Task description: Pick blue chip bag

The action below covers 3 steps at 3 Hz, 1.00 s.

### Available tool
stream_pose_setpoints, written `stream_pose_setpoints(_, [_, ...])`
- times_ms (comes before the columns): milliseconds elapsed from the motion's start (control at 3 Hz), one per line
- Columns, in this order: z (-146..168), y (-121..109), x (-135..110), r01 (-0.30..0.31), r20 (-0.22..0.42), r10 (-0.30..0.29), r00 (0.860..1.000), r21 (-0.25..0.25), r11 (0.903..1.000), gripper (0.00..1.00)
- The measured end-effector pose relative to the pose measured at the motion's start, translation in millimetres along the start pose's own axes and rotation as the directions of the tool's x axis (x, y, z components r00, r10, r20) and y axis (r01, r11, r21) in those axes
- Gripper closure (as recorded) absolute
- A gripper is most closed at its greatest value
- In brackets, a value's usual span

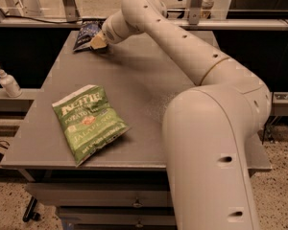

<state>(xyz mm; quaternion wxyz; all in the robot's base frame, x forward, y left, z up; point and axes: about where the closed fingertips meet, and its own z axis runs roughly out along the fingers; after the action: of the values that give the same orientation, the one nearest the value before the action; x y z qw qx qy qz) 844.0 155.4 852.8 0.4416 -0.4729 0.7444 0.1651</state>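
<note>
The blue chip bag [85, 33] is small, dark navy with pale lettering. It lies at the far left corner of the grey table [134, 80]. My gripper [97, 41] reaches across the table and is at the bag's right edge, touching or overlapping it. The gripper hides part of the bag's right side. The larger bright green Kettle chip bag [89, 121] lies flat near the table's front left, well away from the gripper.
My white arm [201, 71] stretches from the lower right across the table's right half. A small white pump bottle [8, 82] stands on a ledge left of the table. Metal frame legs [69, 1] stand behind the table.
</note>
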Motion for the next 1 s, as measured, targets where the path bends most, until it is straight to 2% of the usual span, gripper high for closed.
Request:
stream_pose_setpoints(333, [-6, -5, 4, -0.005, 0.001, 0.005, 1.0, 0.014, 0.9999, 0.85])
stream_pose_setpoints(667, [-30, -9, 1, 0.006, 0.032, -0.007, 0.999, 0.027, 0.9996, 1.0])
stream_pose_setpoints(1000, [-71, -5, -7, 0.042, 0.084, -0.043, 0.995, 0.021, 0.9989, 1.0])
